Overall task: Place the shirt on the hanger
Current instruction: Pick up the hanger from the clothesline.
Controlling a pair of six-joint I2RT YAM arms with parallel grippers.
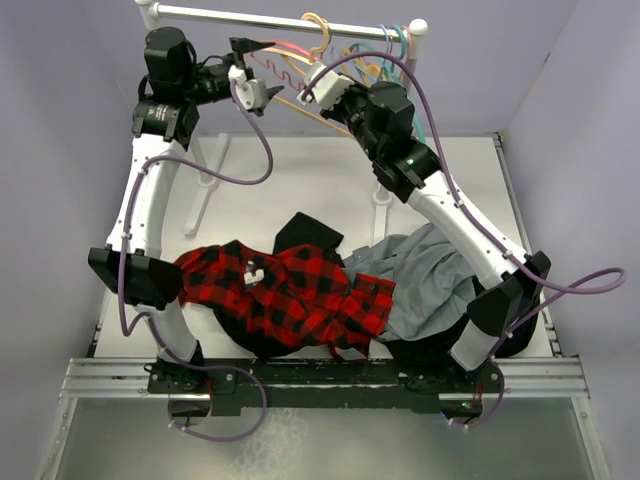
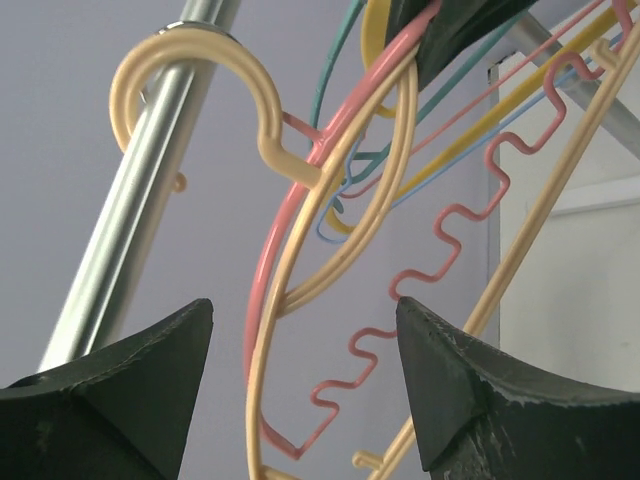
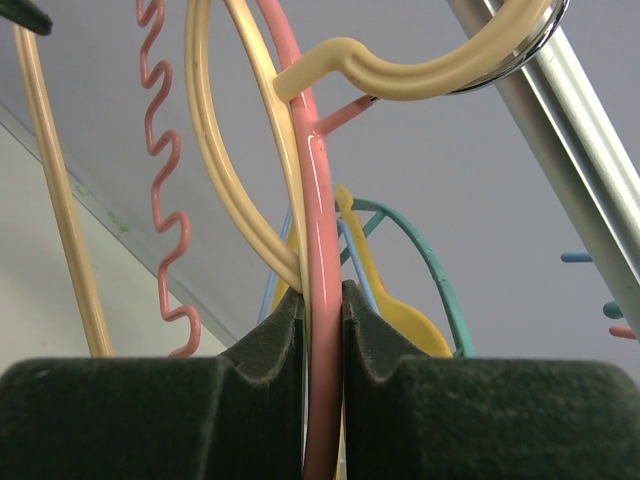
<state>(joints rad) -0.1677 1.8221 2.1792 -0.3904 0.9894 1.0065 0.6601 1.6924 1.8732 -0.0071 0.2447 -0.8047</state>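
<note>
The red-and-black plaid shirt (image 1: 290,290) lies crumpled on the table near the arm bases, and neither gripper touches it. The tan hanger (image 1: 318,28) hangs by its hook on the white rail (image 1: 250,17); its hook also shows in the left wrist view (image 2: 190,45) and the right wrist view (image 3: 420,75). My right gripper (image 3: 322,295) is raised to the rail (image 1: 318,85), shut on the pink hanger's arm (image 3: 320,200), with a tan arm pinched beside it. My left gripper (image 2: 305,315) is open and empty just left of the hangers (image 1: 255,95).
A pink wavy bar (image 2: 440,250), teal hangers (image 1: 400,45) and a yellow hanger (image 3: 410,320) crowd the same rail (image 2: 130,200). A grey garment (image 1: 430,280) and a black garment (image 1: 310,235) lie beside the shirt. The rack's white feet stand on the table.
</note>
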